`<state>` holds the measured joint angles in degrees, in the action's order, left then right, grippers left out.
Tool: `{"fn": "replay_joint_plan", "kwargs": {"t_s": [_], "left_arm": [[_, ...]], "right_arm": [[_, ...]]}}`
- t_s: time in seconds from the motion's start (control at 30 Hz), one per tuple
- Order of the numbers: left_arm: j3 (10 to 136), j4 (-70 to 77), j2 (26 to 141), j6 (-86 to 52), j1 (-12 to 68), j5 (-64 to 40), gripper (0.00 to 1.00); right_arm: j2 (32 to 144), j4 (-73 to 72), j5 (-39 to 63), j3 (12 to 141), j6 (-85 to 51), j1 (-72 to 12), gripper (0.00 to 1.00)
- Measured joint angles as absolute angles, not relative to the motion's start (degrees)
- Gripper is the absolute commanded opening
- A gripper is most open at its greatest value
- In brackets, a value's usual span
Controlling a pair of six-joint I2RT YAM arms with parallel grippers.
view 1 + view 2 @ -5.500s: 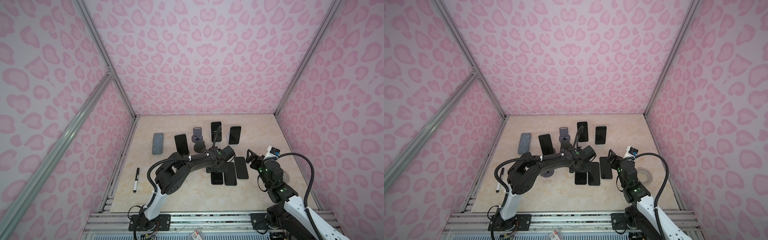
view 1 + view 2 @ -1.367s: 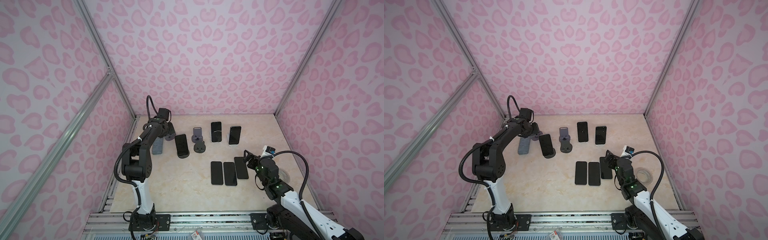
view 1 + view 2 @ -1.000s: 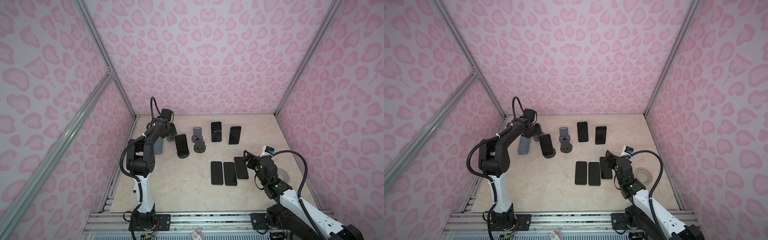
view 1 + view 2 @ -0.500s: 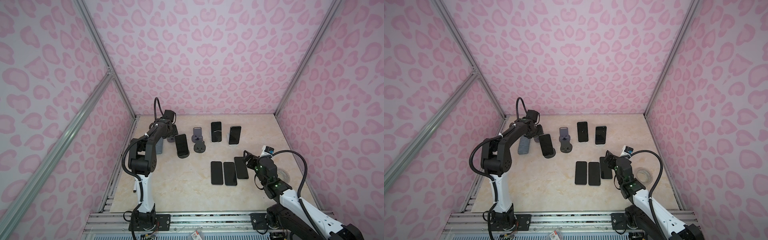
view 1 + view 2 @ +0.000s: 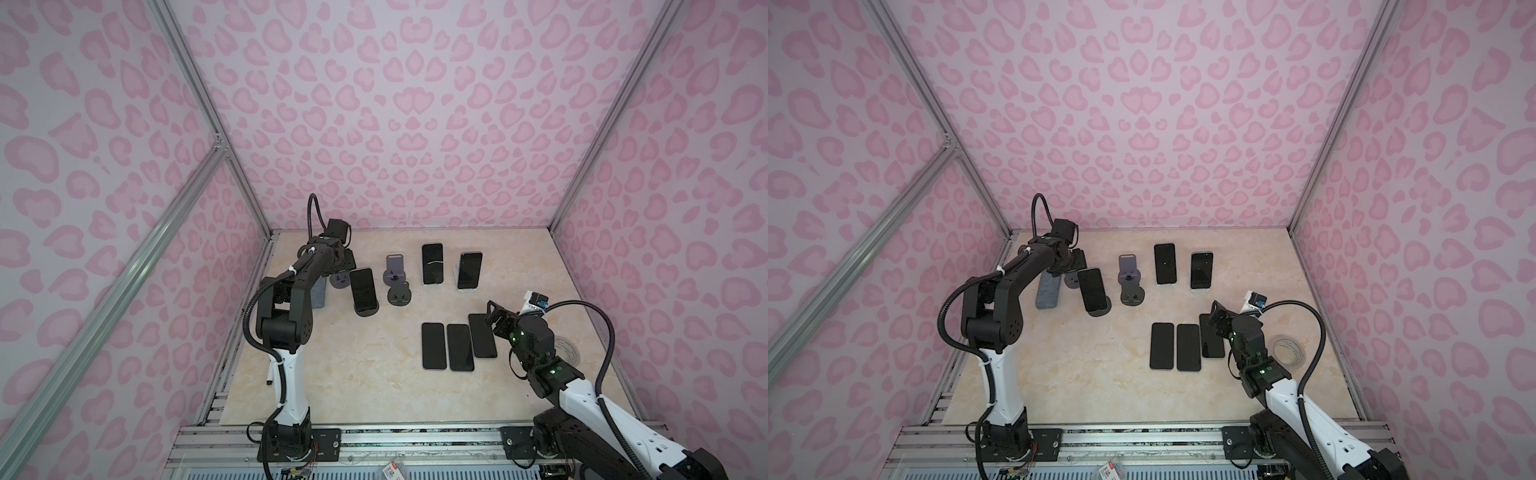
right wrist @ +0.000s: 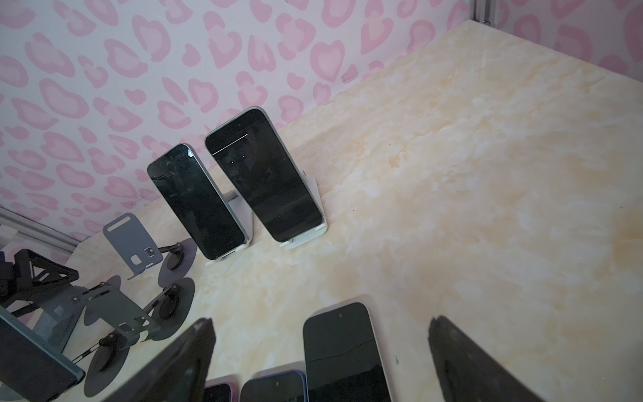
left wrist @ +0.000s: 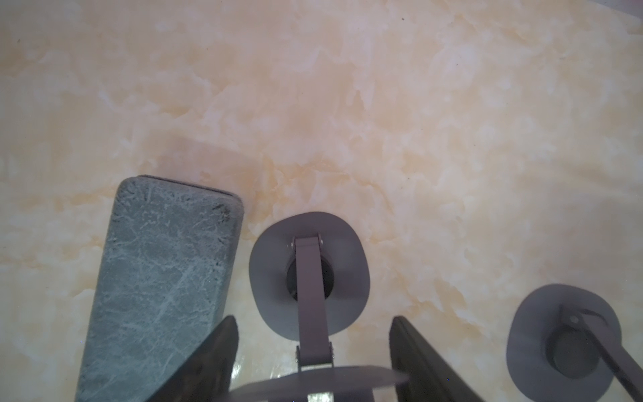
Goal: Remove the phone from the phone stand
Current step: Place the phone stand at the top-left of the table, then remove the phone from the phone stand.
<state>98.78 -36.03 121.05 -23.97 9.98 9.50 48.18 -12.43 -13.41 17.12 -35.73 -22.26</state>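
Note:
A dark phone [image 5: 363, 289] leans on a grey round-based phone stand [image 5: 365, 309] at the back left. Just behind it my left gripper [image 5: 344, 266] hangs low over another grey stand [image 7: 309, 271] that holds no phone. Its jaws are apart and open, with that stand's plate [image 7: 313, 379] between the fingers [image 7: 215, 358]. Two more phones [image 5: 432, 264] [image 5: 469, 270] lean on white stands at the back. My right gripper [image 6: 320, 362] is open above a flat phone [image 6: 342, 351] and holds nothing.
A marbled grey phone [image 7: 163, 278] lies flat beside the left gripper. Right of the leaning phone there is a further bare stand [image 5: 395, 266]. Three phones [image 5: 459, 347] lie side by side mid-table. A tape roll [image 5: 1287, 351] sits at the right, a pen [image 5: 270, 374] at the left edge.
The left arm has moved well to the left and toward the back of the table, and its jaws have gone from shut to apart. The right arm has stayed put.

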Motion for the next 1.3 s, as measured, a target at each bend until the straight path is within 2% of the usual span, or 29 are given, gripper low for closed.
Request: {"fn": "replay_joint_plan", "kwargs": {"t_s": [0.57, 0.77, 0.97, 1.13, 1.17, 1.2, 1.3], "left_arm": [[109.58, -39.22, 120.51, -22.44, 9.41, 10.96, 0.78], [112.49, -40.75, 115.09, -22.31, 9.63, 9.82, 0.79], [100.25, -38.94, 96.95, -23.57, 15.90, 10.07, 0.82], [87.26, -39.22, 86.87, -25.93, 26.59, 17.61, 0.84], [85.27, -39.53, 84.71, -26.70, 28.86, 19.70, 0.87], [83.33, -39.35, 82.28, -27.20, 30.92, 21.82, 1.00], [77.21, -38.09, 74.08, -29.28, 35.62, 26.17, 0.97]], "right_arm": [[47.46, -12.43, -13.43, 17.12, -35.51, -22.28, 0.98], [47.48, -12.43, -13.34, 17.15, -35.38, -22.46, 0.98], [47.75, -12.49, -13.02, 17.45, -35.35, -23.18, 0.98], [47.83, -12.47, -13.04, 17.45, -35.38, -23.73, 0.98], [47.83, -12.47, -13.06, 17.47, -35.38, -23.90, 0.98], [47.83, -12.45, -13.08, 17.54, -35.35, -24.03, 0.98], [48.29, -12.47, -13.28, 17.78, -35.33, -24.53, 0.98]]}}
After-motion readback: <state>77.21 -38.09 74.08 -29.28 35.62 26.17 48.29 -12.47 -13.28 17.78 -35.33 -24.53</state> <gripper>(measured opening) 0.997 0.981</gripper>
